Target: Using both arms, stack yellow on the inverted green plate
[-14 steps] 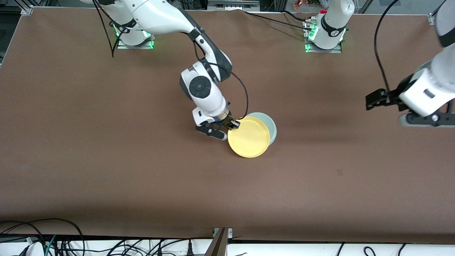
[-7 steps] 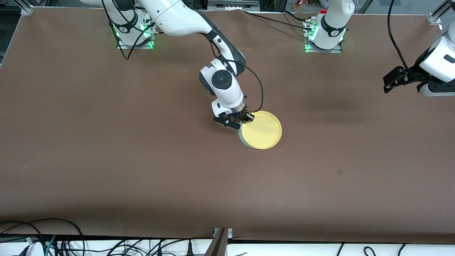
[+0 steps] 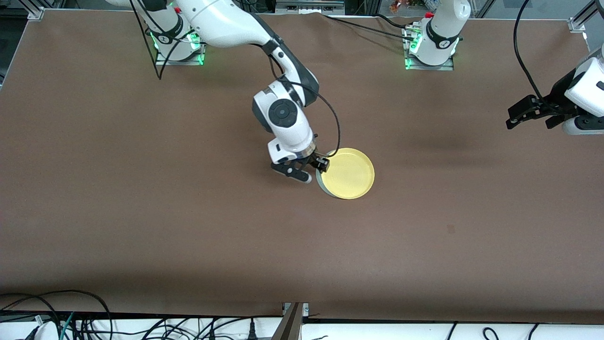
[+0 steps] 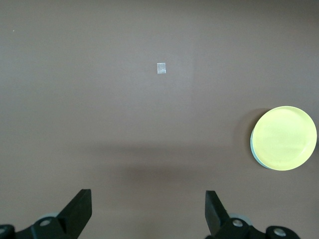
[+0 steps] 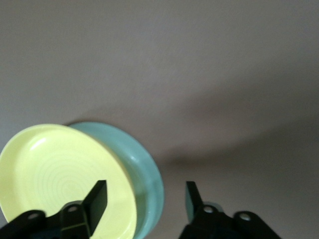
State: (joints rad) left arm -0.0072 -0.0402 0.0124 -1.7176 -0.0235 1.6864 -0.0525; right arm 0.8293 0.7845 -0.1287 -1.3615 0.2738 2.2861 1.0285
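The yellow plate (image 3: 349,174) lies right way up on the green plate (image 3: 320,183), of which only a thin edge shows beneath it. My right gripper (image 3: 314,170) is open at the stack's edge toward the right arm's end of the table. In the right wrist view its fingers (image 5: 98,198) straddle the rims of the yellow plate (image 5: 55,179) and the green plate (image 5: 147,174) without gripping them. My left gripper (image 3: 517,114) is open and empty, raised over the table's left-arm end. In its wrist view (image 4: 147,209) the stack (image 4: 285,138) shows far off.
The brown table (image 3: 141,198) is bare around the stack. A small pale patch (image 4: 161,68) lies on the cloth, also seen in the front view (image 3: 451,229). Cables hang along the table's near edge (image 3: 71,311). The arm bases (image 3: 432,47) stand at the table's other long edge.
The right gripper carried the yellow plate over the green one, set it down, opened and drew back slightly. The left arm moved away toward its end of the table.
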